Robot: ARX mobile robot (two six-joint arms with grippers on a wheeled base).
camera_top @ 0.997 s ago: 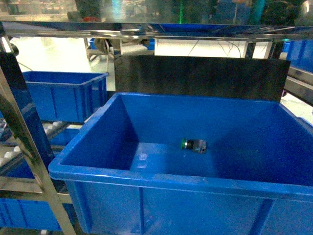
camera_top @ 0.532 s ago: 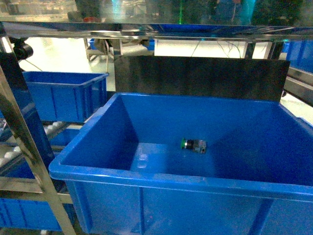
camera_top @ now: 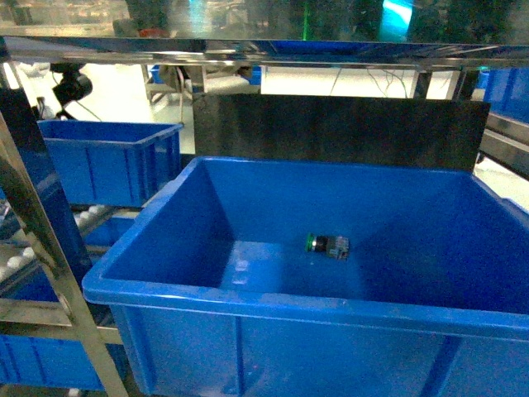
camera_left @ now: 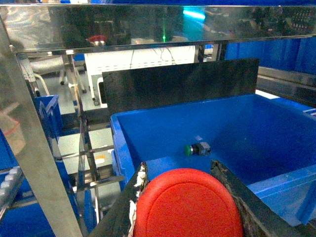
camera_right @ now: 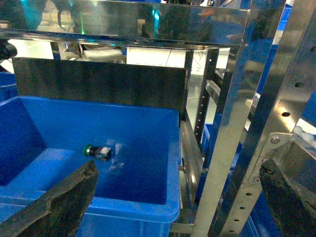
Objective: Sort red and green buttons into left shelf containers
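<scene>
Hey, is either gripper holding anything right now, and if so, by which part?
The left gripper holds the red button, fingers on either side of its cap. The right gripper is open and empty.

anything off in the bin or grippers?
Nothing spilled. The green button lies on its side, alone on the big blue bin's floor. Left gripper holds the red button; its finger pads look frayed.

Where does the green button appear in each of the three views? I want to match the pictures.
Head: green button lies on the bin floor, just right of centre.
Left wrist: it lies right of centre, above the red button held between the left gripper's fingers.
Right wrist: it lies left of centre.
Shared landmark: the black panel behind the large blue bin.
</scene>
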